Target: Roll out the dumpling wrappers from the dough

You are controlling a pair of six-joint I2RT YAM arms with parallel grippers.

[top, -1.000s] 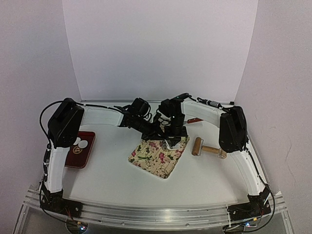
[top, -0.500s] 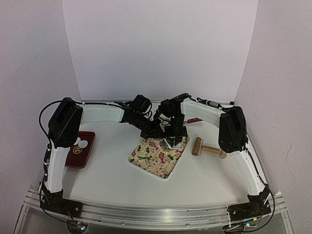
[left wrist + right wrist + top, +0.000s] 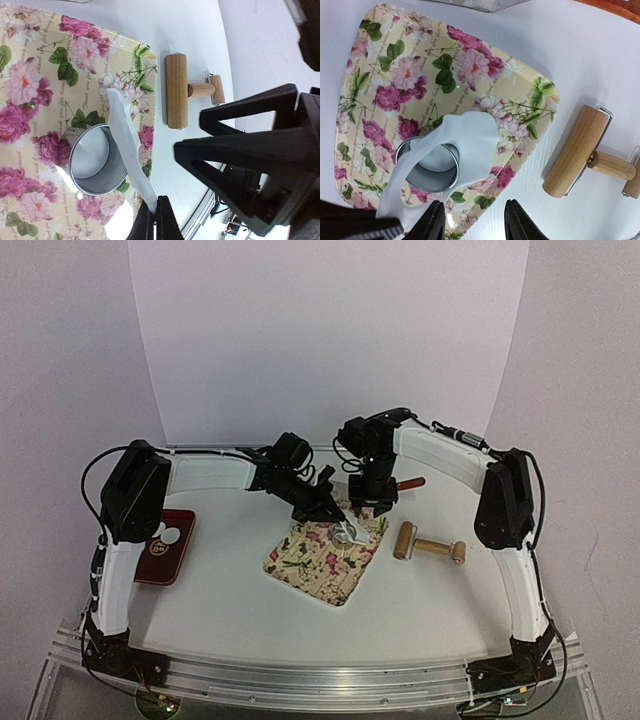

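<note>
Nearest, at 9 o'clock, two wrappers lie on the tray, just as they did a second ago. On the mat at centre stands the cutter. The sheet is draped over its rim, with a hole above the ring. I cannot tell whether a cut disc sits inside the ring.

The pin, at 3 o'clock of the mat, lies just as it did a second ago.

The left gripper is clenched on the sheet's edge and holds it up at 11 o'clock of the cutter, slightly farther back than before.

Farthest, the right gripper was closed down at the cutter a second ago. It has now released: its fingers are apart and empty, and it has risen and drawn back toward 12 o'clock.

The cut looks finished, so the left gripper alone can probably peel the scrap away.
</note>
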